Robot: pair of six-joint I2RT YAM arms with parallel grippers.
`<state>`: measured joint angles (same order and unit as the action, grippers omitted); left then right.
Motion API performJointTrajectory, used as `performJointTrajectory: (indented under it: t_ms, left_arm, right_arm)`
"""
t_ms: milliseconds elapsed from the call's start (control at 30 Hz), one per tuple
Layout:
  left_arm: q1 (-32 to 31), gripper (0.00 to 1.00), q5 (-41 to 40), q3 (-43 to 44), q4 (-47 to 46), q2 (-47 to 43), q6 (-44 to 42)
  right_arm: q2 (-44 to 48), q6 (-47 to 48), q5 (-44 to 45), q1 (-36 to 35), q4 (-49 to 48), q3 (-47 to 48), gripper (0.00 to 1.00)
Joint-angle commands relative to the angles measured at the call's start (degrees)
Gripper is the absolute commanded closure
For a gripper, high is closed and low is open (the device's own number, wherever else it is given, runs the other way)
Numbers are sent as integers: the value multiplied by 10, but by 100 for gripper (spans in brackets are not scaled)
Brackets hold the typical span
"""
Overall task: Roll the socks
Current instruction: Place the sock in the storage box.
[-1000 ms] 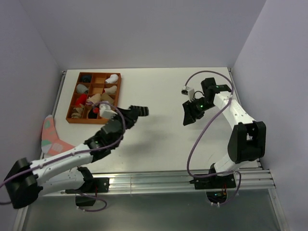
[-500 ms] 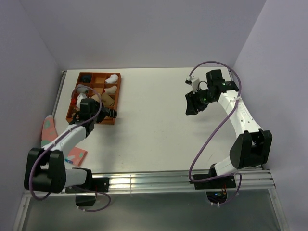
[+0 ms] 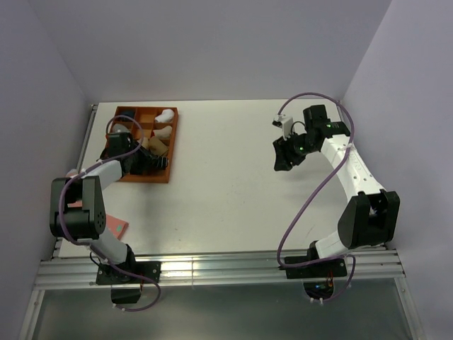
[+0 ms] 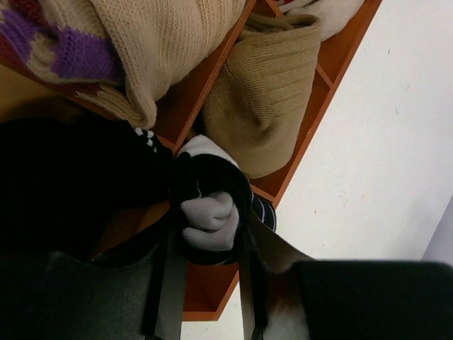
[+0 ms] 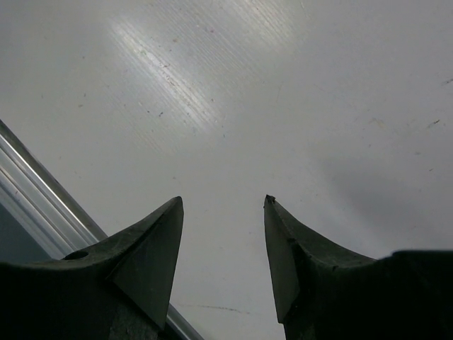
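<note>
**Black sock roll (image 4: pixel 212 177), held at the orange tray (image 4: pixel 212 290)**
Left hand (image 4: pixel 207 228) clamped across the roll, over a tray compartment; tan sock (image 4: pixel 265 106) bundled in the adjoining compartment. Right hand (image 5: pixel 223 212) apart, holding nothing, above the tabletop (image 5: pixel 283 85). Handling, as judged: light, soft, springy knit, prone to unrolling; grip across the thick middle.

Orange tray (image 3: pixel 175 134), tan ribbed sock (image 4: pixel 272 92), black sock (image 4: pixel 212 180) with white stripes, white table (image 3: pixel 226 188)
</note>
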<state>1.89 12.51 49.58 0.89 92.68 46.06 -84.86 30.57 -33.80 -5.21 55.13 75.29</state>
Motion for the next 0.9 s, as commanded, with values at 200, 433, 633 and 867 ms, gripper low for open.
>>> performJointTrajectory:
  t_ms: [200,433,633,867]
  left_arm:
    - [3,100,13,61,108,65,-20]
    - [2,100,-39,82,194,104,-41]
    - [-14,100,-114,129,273,135,-65]
    - [-51,100,-204,184,325,167,-21]
  right_arm:
    - [23,22,9,7,-15,-18,44]
    - [24,25,17,7,-18,-30,44]
    - [20,26,15,7,-19,-34,45]
    - [21,29,14,7,-21,-44,45]
